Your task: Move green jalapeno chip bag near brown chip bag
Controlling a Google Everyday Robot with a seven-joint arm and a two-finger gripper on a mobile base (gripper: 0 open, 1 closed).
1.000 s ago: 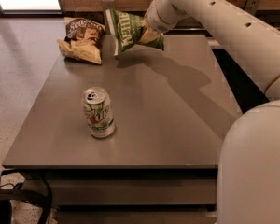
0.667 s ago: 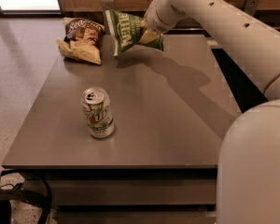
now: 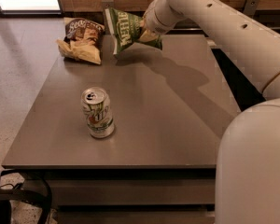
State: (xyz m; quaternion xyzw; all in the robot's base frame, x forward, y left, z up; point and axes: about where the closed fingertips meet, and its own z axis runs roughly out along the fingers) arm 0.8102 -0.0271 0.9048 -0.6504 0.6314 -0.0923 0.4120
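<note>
I've got the gripper [image 3: 144, 31] at the far end of the table [image 3: 177, 125], opening at the right edge of the green jalapeno chip bag [image 3: 123, 31]. The bag is tilted at the fingers with its shadow on the tabletop below. Its low left corner is close to the surface; I can't tell if it touches. The brown chip bag [image 3: 81, 38] lies at the far left corner, just beside the green bag, with a narrow gap between them. The 7UP can [image 3: 98, 113] stands upright, well apart toward the near side and out of the way.

My read: transport is basically done and the step in hand is the release. I'd keep opening, with no more leftward travel, or the low corner could shove the brown bag toward the table edge. I'd let the bag's bottom settle on the table before moving away, since foil slides and flops. Then I'd retract up and right, clear of both bags.
</note>
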